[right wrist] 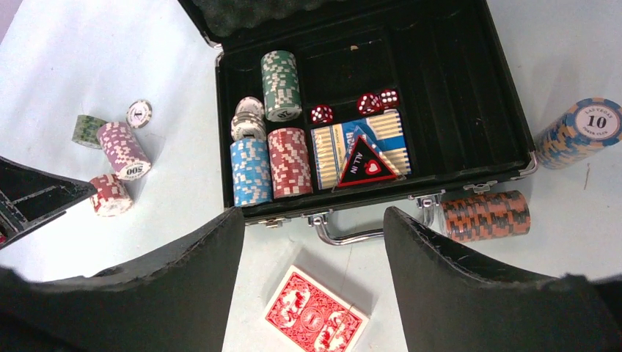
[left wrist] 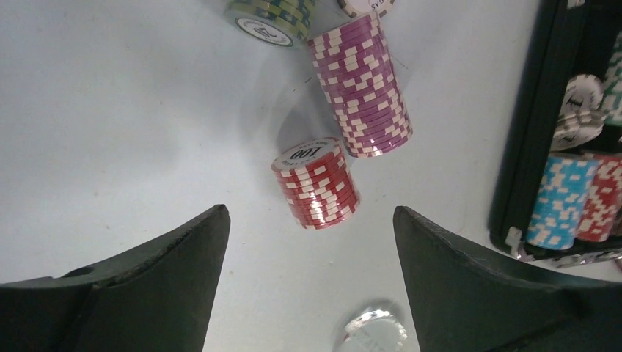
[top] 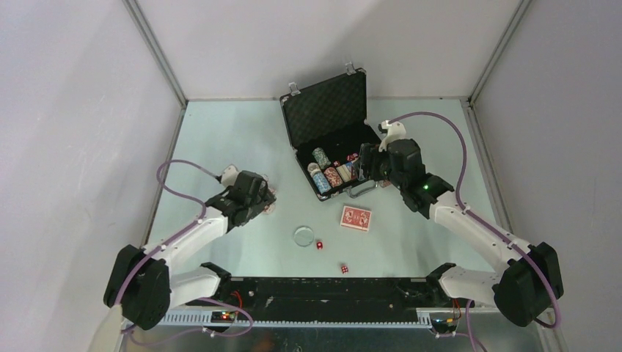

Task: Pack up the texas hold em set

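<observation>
The black briefcase (top: 326,103) lies open at the table's back, foam lid up. In the right wrist view its tray (right wrist: 440,81) holds green (right wrist: 281,84), blue (right wrist: 250,172) and red (right wrist: 289,163) chip stacks, a card box (right wrist: 359,150) and red dice (right wrist: 320,114). My right gripper (right wrist: 312,213) is open and empty above the silver handle (right wrist: 352,236), and sits by the case's front right (top: 364,165). Red-backed cards (right wrist: 315,315) lie below it. My left gripper (left wrist: 312,216) is open and empty, just short of a red chip stack (left wrist: 317,183) and a purple stack (left wrist: 361,88).
A green stack (left wrist: 271,16) lies beyond the purple one. An orange stack (right wrist: 484,215) lies in front of the case, just right of its handle, and a stack marked 10 (right wrist: 579,132) sits right of the case. The clear disc (top: 304,235) and two red dice (top: 320,244) (top: 343,269) lie near the table's front.
</observation>
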`<act>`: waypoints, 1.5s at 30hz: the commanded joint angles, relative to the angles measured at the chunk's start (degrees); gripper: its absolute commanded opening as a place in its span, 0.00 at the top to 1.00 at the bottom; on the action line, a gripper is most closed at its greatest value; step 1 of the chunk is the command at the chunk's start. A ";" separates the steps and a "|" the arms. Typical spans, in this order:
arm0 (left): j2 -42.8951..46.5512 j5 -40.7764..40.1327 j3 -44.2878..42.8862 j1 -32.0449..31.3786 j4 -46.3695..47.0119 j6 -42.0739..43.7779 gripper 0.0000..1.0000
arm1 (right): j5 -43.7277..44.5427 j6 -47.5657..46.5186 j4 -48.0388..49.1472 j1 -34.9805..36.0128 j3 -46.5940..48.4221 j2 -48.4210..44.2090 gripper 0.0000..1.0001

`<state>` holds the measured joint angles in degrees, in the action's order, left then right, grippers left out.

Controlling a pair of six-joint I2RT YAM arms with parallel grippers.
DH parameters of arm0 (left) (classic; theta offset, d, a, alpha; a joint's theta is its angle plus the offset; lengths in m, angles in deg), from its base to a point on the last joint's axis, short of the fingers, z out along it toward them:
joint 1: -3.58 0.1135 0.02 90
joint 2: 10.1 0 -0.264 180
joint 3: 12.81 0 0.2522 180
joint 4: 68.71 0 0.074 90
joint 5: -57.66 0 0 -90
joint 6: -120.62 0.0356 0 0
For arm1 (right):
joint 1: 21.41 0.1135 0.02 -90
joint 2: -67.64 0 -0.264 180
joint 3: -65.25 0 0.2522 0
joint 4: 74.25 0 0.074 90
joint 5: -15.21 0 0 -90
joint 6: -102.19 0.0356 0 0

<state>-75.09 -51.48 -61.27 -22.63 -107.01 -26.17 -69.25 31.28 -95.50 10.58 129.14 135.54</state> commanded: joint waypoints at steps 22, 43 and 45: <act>-2.25 -7.38 2.64 0.56 0.51 -12.35 0.68 | -3.79 0.45 4.76 -0.09 -1.44 -2.42 0.33; 2.85 4.33 -8.87 0.43 11.33 2.11 0.83 | -4.48 0.83 5.00 -0.19 -2.05 -3.55 0.34; 0.38 2.78 -9.45 -0.03 17.68 1.13 0.88 | -4.49 0.83 5.46 -0.17 -2.54 -4.12 0.34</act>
<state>-71.94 -48.44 -66.90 -22.37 -104.36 -27.00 -73.51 31.72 -93.00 10.58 127.46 134.10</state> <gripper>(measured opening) 0.409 0.659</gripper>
